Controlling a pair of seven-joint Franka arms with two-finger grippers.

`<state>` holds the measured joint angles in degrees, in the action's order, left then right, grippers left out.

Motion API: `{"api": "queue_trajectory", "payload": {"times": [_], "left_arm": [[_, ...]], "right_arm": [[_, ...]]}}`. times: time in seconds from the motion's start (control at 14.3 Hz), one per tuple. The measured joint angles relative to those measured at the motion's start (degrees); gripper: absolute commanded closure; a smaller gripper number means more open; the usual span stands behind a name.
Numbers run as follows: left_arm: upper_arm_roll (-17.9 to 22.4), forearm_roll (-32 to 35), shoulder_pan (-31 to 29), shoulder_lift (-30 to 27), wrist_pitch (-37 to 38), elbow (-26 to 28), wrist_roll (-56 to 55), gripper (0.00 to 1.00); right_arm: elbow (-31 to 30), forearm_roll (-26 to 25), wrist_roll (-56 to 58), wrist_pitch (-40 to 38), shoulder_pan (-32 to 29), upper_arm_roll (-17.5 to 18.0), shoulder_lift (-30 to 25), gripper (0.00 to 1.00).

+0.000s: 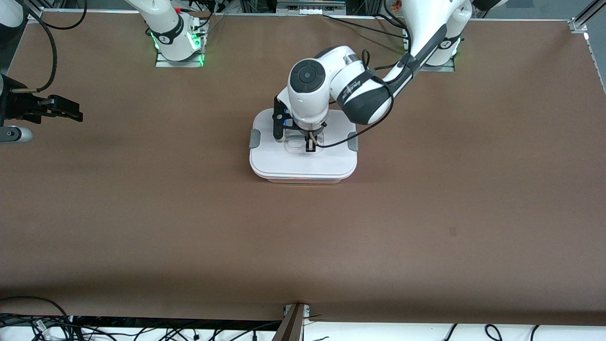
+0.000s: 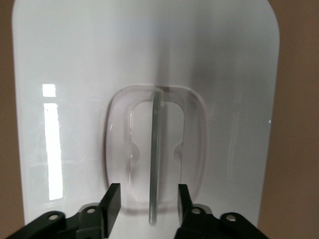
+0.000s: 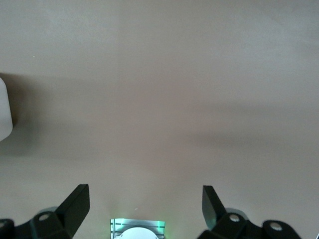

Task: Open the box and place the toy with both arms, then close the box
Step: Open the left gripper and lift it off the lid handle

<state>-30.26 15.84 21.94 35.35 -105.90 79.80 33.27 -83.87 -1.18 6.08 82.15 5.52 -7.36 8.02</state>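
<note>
The left gripper (image 2: pixel 145 201) is hovering over the box (image 1: pixel 303 161) mid-counter (image 1: pixel 426 213), fingers (image 2: pixel 112 199) released astride the lid's handle (image 2: pixel 155 154), risking slipping off that thin clear rib, while the right gripper (image 3: pixel 144 199) is waiting, spread, at its end; no toy shows.

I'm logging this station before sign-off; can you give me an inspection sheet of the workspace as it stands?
Surface: brown table, bare apart from the box.
Job's things: box mid-table, white lid on; clear handle upright; grey clips at both ends. Toy: nothing seen.
Clutter: nothing seen.
Grippers: left gripper over the lid, fingers open astride the handle. Right gripper open, waiting over bare table at the right arm's end.
Cables: black cable looping from the left arm's wrist over the lid; loose cables below the table's near edge.
Surroundings: aluminium frame at the corner.
</note>
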Motion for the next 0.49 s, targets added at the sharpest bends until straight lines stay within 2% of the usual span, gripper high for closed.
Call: {"api": "queue_trajectory", "payload": {"times": [0.28,0.49], "left_arm": [[0.1,-1.1,-0.7,-5.4,4.2,-0.2,-3.4,0.00],[0.4,-5.7,-6.0,-8.8,6.9,-0.3,-8.4,0.00]], "right_arm": [[0.1,0.0,0.0,0.5,0.0,0.0,0.0,0.00],[0.2,0.0,0.0,0.5,0.2,0.2,0.0,0.00]]}}
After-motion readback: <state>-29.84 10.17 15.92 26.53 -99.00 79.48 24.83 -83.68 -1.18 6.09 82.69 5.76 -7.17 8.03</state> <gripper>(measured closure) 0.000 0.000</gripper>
